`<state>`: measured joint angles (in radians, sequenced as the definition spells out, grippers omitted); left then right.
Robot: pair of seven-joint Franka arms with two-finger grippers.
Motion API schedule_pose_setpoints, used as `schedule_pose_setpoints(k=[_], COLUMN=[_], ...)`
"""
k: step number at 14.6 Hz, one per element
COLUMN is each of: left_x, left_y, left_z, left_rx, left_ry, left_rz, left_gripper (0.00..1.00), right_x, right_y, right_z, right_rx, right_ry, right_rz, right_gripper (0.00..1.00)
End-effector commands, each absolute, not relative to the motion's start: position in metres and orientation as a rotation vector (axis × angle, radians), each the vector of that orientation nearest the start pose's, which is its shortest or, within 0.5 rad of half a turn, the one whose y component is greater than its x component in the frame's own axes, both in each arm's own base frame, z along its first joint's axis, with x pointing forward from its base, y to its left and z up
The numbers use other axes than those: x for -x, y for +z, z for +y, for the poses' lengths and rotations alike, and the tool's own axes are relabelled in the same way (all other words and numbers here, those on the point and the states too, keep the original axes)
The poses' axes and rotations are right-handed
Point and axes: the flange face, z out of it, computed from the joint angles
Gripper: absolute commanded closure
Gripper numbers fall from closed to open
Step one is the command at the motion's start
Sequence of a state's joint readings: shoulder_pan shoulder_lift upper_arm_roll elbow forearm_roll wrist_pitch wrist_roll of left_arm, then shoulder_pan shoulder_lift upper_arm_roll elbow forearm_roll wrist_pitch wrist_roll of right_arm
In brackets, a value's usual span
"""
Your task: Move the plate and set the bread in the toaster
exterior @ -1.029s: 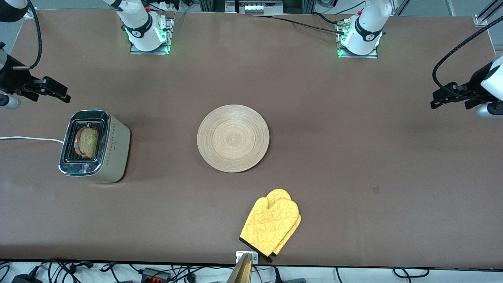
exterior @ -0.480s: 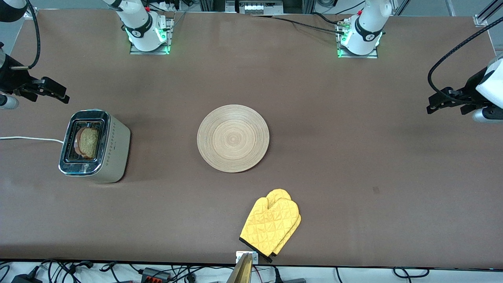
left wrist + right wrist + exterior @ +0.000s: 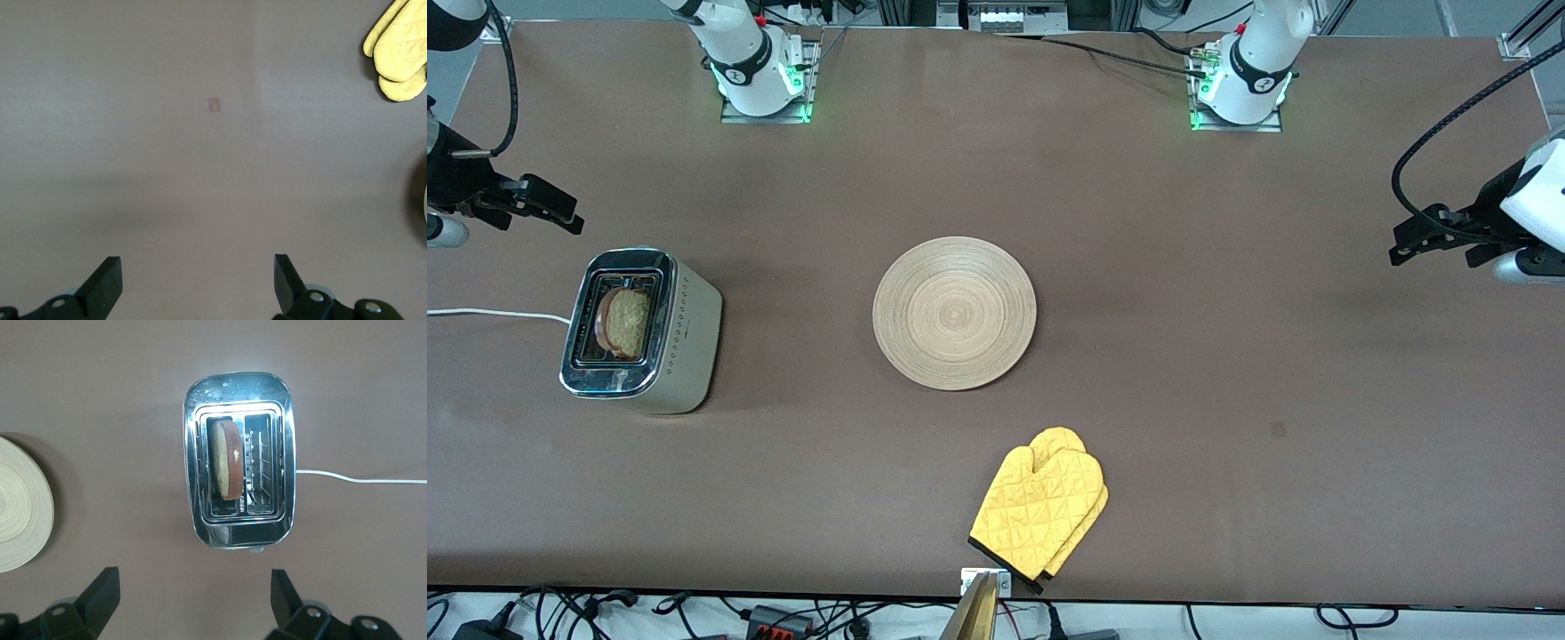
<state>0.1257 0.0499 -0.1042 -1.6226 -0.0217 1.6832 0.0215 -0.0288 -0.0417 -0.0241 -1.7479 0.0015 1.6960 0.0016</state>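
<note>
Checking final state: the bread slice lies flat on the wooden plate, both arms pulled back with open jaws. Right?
Not quite. The bread stands in a slot of the toaster, as the right wrist view shows; the plate is bare. The rest holds.

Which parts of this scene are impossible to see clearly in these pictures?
- Round light wooden plate: right wrist view's edge cuts off most of it.
- Slice of brown bread: its lower part sits hidden inside the chrome two-slot toaster.
- White cord: front view's edge cuts it off, plug unseen.
- Yellow quilted oven mitts: left wrist view's edge crops them.
</note>
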Motion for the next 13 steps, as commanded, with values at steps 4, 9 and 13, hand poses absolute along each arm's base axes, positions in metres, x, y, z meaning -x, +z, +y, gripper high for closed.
schedule_pose_setpoints(k=[4, 9, 13], left_x=[-0.591, -0.59, -0.589], left_y=[0.581, 0.582, 0.58], left_z=[0.018, 0.012, 0.013], left_rx=[3.197, 3.186, 3.197], left_ry=[-0.086, -0.082, -0.071], left_rz=[-0.053, -0.048, -0.053], left_gripper=[0.0, 0.0, 0.0], right_x=[-0.548, -0.546, -0.546], right_y=[0.575, 0.576, 0.575], right_z=[-0.03, -0.031, -0.029], right_rx=[3.136, 3.14, 3.14], right_ry=[0.026, 0.024, 0.022], right_rz=[0.094, 0.063, 0.055], right_gripper=[0.0, 0.0, 0.0])
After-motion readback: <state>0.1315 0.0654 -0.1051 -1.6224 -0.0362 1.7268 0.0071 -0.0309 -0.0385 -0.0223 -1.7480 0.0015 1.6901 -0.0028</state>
